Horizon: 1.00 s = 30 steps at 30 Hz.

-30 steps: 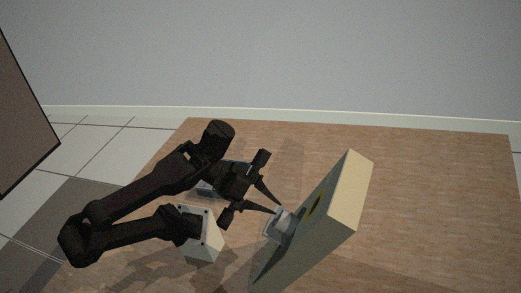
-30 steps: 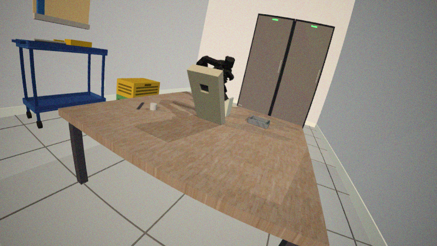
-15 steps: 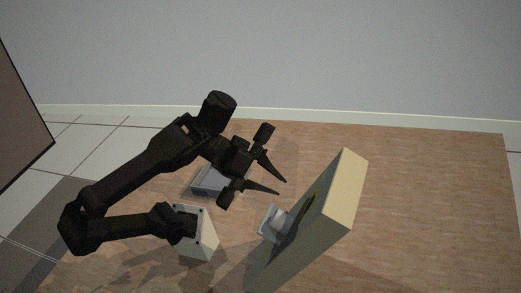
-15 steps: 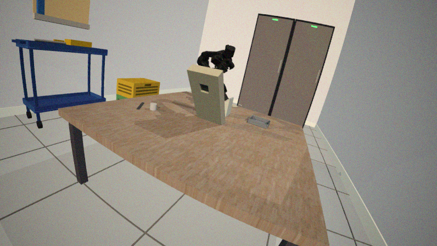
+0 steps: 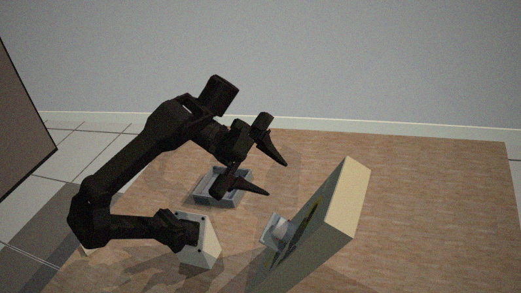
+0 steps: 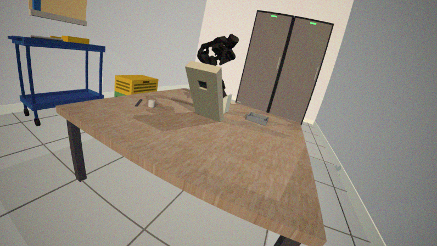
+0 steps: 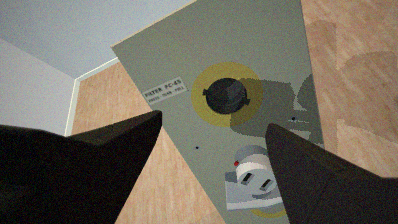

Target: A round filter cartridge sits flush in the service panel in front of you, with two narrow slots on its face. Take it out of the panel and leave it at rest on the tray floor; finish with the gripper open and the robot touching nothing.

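Note:
The service panel point(image 5: 347, 200) point(image 6: 205, 104) point(image 7: 270, 40) stands tilted on the table. Its round socket point(image 7: 226, 96), ringed in yellow, is empty. The white filter cartridge point(image 5: 282, 229) point(image 7: 257, 169) is out of the socket and sits below it, in a small pale holder point(image 5: 267, 236) point(image 7: 250, 204) on the panel's front. Two dark slots and a red tab show on it. My gripper point(image 5: 278, 180) point(image 7: 213, 123) is open and empty, above and back from the cartridge. The grey tray point(image 5: 215, 201) point(image 6: 256, 121) lies on the table beyond the arm's base, and no cartridge shows in it.
The arm's pale base mount point(image 5: 213, 251) stands in front of the panel. To one side of the panel, a small white cylinder point(image 6: 151, 104) and a dark strip point(image 6: 138, 102) lie on the table. A blue cart point(image 6: 61, 96) and a yellow crate point(image 6: 123, 85) stand beyond the table.

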Each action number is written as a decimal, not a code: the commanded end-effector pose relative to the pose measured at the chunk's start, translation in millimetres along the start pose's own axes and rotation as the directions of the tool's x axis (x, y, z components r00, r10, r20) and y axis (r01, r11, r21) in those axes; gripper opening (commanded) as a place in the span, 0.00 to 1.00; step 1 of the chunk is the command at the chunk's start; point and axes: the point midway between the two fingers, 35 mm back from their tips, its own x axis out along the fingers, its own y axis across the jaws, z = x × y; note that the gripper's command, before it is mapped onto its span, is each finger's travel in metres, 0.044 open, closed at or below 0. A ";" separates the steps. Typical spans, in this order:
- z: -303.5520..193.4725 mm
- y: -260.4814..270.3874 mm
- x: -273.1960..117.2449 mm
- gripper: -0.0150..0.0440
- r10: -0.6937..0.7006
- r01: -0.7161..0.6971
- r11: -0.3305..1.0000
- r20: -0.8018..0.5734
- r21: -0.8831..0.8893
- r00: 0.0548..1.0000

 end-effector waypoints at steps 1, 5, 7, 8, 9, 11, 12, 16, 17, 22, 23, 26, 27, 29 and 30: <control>-46.6 -24.6 24.9 0.77 -0.099 0.048 0.956 -0.163 -0.290 0.982; -79.0 -47.3 35.7 0.77 -0.178 0.025 0.879 -0.280 -0.476 0.943; -79.0 -47.3 35.7 0.77 -0.178 0.025 0.879 -0.280 -0.476 0.943; -79.1 -47.4 36.0 0.77 -0.178 0.025 0.879 -0.280 -0.476 0.943; -79.3 -47.4 36.8 0.77 -0.178 0.025 0.879 -0.280 -0.476 0.943; -80.1 -47.6 39.6 0.77 -0.177 0.024 0.879 -0.280 -0.475 0.943; -80.6 -47.8 41.2 0.77 -0.177 0.024 0.879 -0.281 -0.475 0.943; -82.4 -48.5 47.5 0.77 -0.176 0.023 0.880 -0.281 -0.475 0.943; -82.8 -48.7 49.0 0.77 -0.176 0.023 0.880 -0.281 -0.475 0.943; -85.0 -49.9 56.8 0.77 -0.176 0.022 0.880 -0.281 -0.475 0.943; -85.4 -50.2 58.4 0.77 -0.175 0.022 0.880 -0.281 -0.474 0.943; -86.7 -51.1 63.0 0.77 -0.176 0.022 0.880 -0.281 -0.474 0.944; -87.1 -51.4 64.5 0.77 -0.176 0.023 0.880 -0.281 -0.474 0.944; -87.9 -52.1 67.5 0.77 -0.176 0.023 0.880 -0.280 -0.474 0.944; -88.3 -52.5 69.0 0.77 -0.176 0.023 0.880 -0.280 -0.474 0.944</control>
